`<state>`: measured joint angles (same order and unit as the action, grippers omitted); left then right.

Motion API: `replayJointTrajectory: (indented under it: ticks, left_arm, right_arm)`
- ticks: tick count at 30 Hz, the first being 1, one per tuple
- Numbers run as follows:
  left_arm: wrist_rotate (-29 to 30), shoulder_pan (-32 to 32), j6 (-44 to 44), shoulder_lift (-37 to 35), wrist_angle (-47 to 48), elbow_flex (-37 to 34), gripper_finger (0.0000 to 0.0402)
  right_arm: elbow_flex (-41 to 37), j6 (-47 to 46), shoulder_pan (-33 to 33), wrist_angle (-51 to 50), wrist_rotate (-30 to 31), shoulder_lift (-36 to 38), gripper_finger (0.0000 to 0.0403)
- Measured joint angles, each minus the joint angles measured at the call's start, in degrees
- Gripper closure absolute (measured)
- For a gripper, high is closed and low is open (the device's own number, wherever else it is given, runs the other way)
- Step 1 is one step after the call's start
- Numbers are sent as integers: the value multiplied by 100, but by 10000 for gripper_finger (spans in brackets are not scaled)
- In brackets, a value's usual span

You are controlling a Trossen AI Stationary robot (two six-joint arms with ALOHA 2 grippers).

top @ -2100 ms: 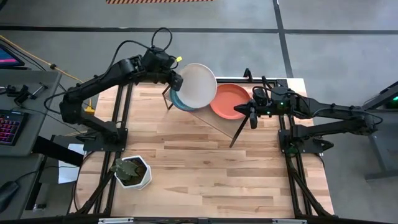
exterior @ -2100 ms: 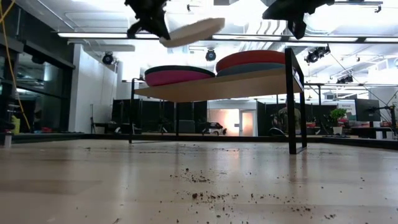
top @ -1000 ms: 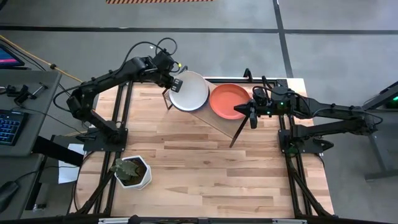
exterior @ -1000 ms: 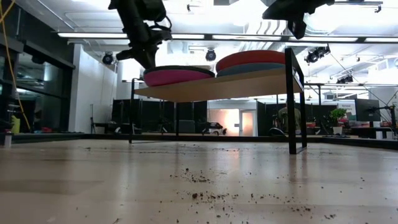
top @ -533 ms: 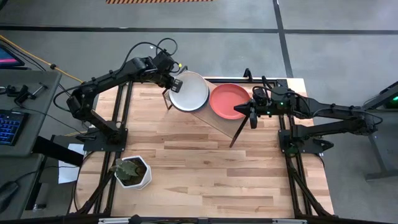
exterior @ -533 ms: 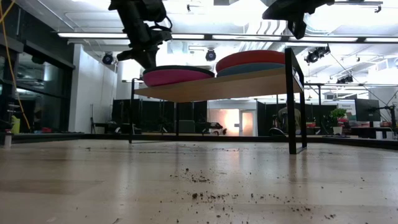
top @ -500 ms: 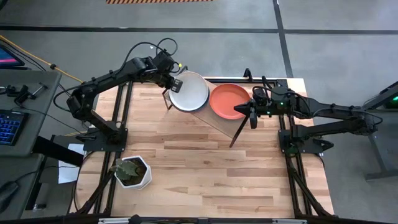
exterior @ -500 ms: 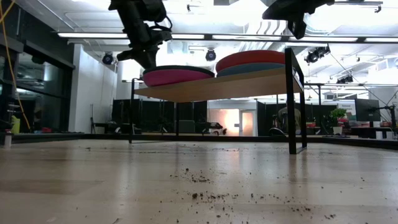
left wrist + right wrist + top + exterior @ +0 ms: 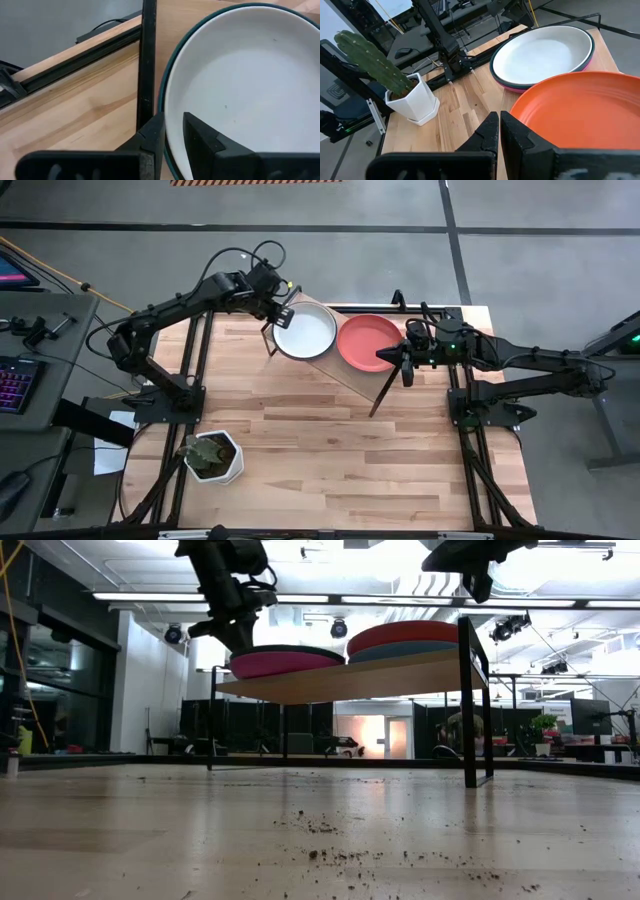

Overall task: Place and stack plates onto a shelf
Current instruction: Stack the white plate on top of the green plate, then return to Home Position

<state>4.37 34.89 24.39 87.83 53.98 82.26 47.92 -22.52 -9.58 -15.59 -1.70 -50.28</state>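
— Wooden bench (image 9: pixel 330 450) first: what stands at its left end?
— Only a white hexagonal pot holding a green cactus (image 9: pixel 212 456), on the near left corner, well apart from everything else.

— And the left arm?
— It reaches in over the far left corner. The left gripper (image 9: pixel 282 317) sits at the left rim of the round white shallow plate (image 9: pixel 306 330). In the left wrist view the jaws are narrowly parted with the white plate's rim between them, one finger (image 9: pixel 202 142) over the inside of the plate, the other outside the rim; whether they press on it I cannot tell.

— Where does that plate lie?
— On top of the left stack on the light wooden shelf with thin black metal legs (image 9: pixel 345 678). Under it shows a dark green plate (image 9: pixel 161 102), only as a thin edge, and below that a magenta plate (image 9: pixel 285 663). The low view shows the stack flat on the board.

— Further right?
— A coral red round plate (image 9: pixel 368 342) tops the second stack, just beside the first, with a darker plate (image 9: pixel 400 651) under it.

— The right arm?
— It comes in from the right. The right gripper (image 9: pixel 404 362) hangs at the coral plate's right edge, jaws nearly closed, with nothing between them.
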Motion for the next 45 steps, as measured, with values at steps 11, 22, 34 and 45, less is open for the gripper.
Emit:
replayJointTrajectory:
  ticks: [11,22,34,45]
  left_arm:
    - [262,-250,54,326,-157,-4,341]
    - [387,-343,-111,54,-410,-4,341]
    - [334,-1636,-992,-637,-2046,-2,341]
    - [544,-3021,-2167,-993,-2848,-2,341]
  right_arm:
    - [0,-2,0,-2,0,-2,402]
    - [0,-9,0,-4,0,-2,402]
    - [0,1,0,-4,0,-2,402]
    - [0,2,0,-4,0,-2,402]
